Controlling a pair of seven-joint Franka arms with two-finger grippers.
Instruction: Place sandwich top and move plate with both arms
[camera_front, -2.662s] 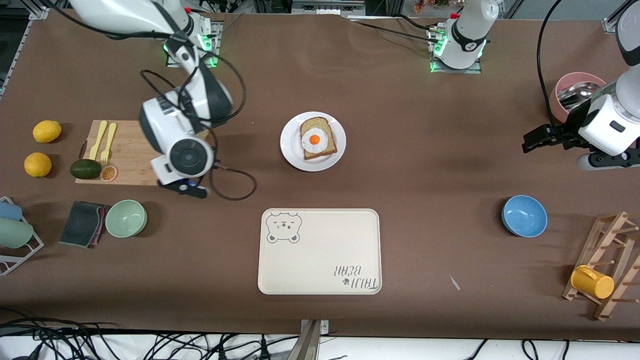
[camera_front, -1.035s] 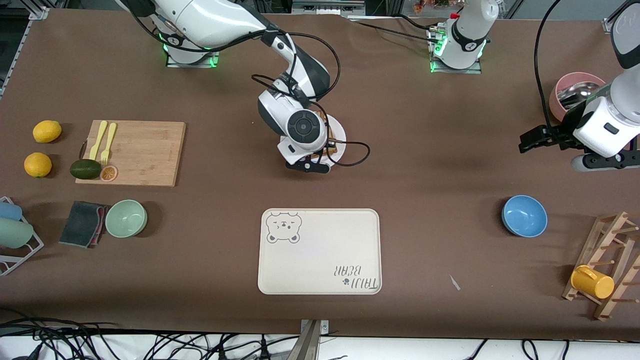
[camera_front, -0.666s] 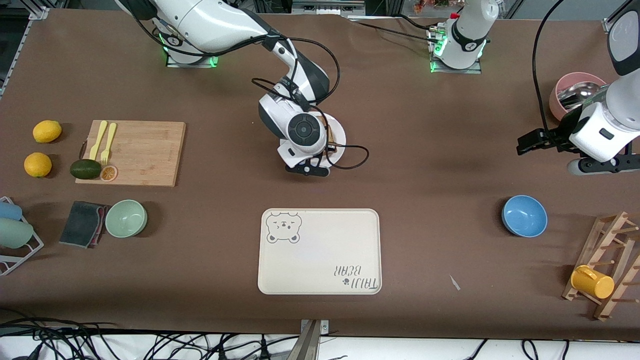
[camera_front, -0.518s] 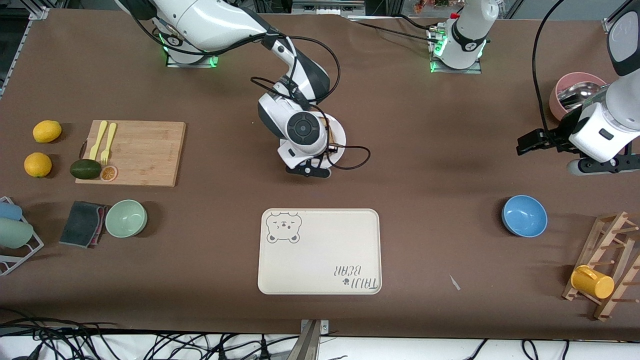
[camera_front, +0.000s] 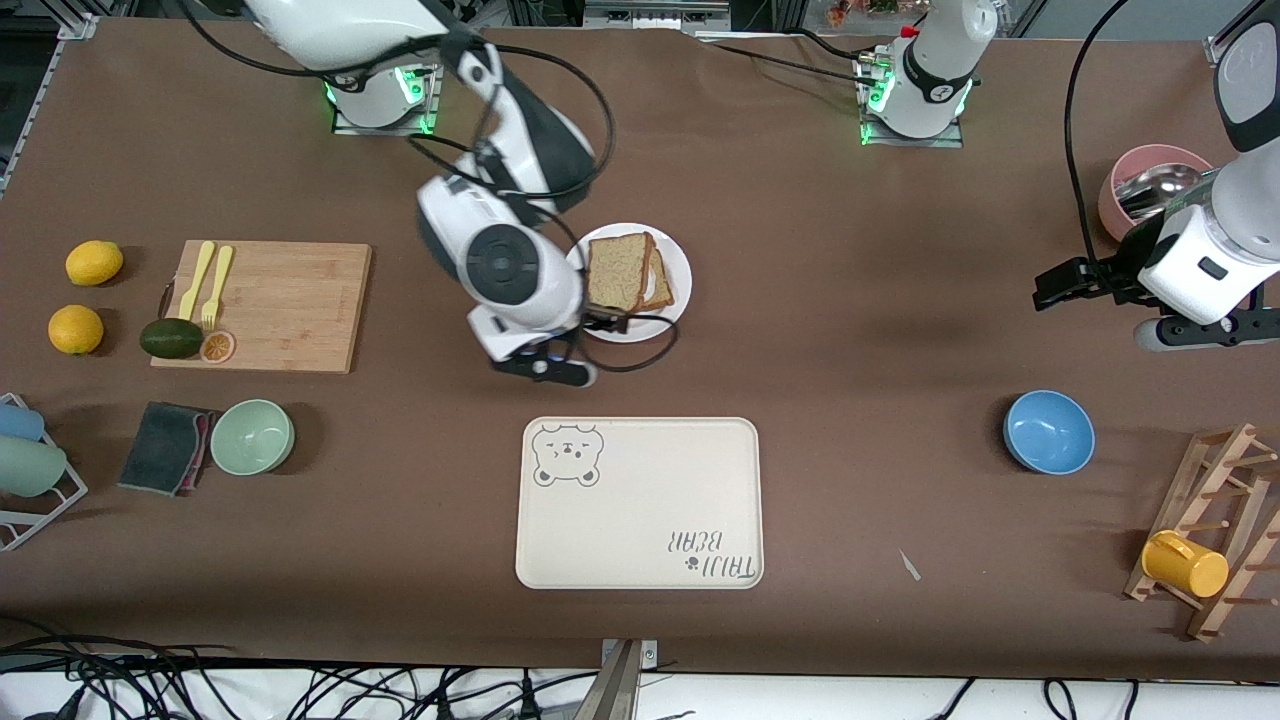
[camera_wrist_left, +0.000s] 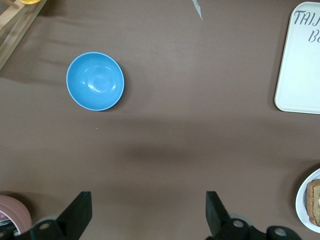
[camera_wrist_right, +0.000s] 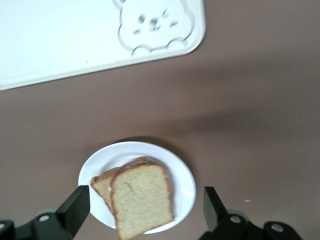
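I am seeing the top slice lying askew on the lower slice, on the plate mid-table. I am holding the right gripper released and empty above the plate. The left gripper is waiting, fingers spread, above bare table near the blue bowl.
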